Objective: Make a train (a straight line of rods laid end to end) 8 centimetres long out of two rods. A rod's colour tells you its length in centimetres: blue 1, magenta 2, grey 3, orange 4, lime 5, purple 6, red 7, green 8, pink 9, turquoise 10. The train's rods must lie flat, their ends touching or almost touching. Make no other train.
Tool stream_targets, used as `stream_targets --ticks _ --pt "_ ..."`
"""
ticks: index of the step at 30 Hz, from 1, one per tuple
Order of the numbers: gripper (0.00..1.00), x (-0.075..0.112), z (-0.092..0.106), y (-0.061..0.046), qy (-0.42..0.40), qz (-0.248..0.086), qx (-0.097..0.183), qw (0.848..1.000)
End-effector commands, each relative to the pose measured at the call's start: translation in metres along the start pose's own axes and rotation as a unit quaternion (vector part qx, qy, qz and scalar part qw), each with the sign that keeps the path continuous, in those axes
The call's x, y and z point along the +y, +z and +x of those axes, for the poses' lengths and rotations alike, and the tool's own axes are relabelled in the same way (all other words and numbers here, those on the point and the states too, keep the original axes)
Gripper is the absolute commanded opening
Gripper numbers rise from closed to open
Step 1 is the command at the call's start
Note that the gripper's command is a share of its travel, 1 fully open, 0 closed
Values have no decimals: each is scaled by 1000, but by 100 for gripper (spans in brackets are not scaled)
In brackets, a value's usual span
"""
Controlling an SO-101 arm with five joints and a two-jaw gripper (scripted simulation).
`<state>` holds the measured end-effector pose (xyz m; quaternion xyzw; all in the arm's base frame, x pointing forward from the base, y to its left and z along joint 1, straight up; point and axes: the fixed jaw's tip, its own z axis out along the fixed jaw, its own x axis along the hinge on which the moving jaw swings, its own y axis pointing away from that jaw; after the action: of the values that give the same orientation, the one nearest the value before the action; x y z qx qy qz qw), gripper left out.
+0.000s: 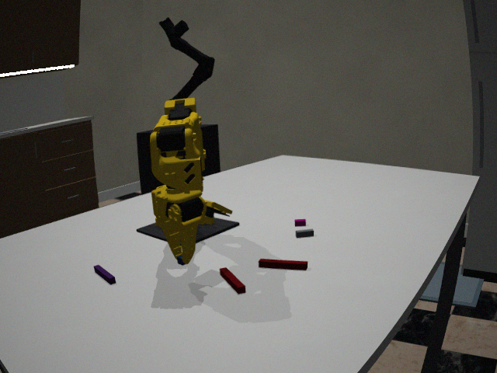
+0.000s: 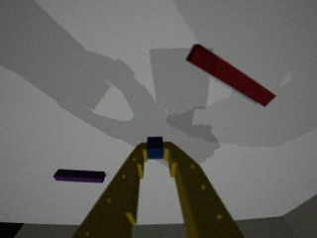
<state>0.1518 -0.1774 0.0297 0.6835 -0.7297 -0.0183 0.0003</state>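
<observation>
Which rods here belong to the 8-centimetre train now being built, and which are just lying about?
In the job: blue rod, gripped in the pincer; a red partner, probably the nearer red rod.

Lying about: other red rod; purple rod; magenta rod; grey rod.
</observation>
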Motion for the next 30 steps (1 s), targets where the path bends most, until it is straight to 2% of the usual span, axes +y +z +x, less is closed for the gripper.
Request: stream_targets --ticks 1,3,5,7,11,17,20,22,30 --pt "0 -16 -18 -3 -21 3 4 1000" --pt "0 -24 -29 -2 -35 2 4 999" --pt "0 -24 -29 -2 -35 2 4 999" --pt "0 -33 -42 -2 -51 1 5 999" --pt "0 -49 -74 -1 -86 0 7 996" --pt "0 -64 -131 1 -146 -2 10 989" --pt "0 -66 -161 2 -176 -3 12 984" --pt "0 -66 -161 2 -176 -3 12 984" --pt "0 -52 -242 6 -258 -5 17 966"
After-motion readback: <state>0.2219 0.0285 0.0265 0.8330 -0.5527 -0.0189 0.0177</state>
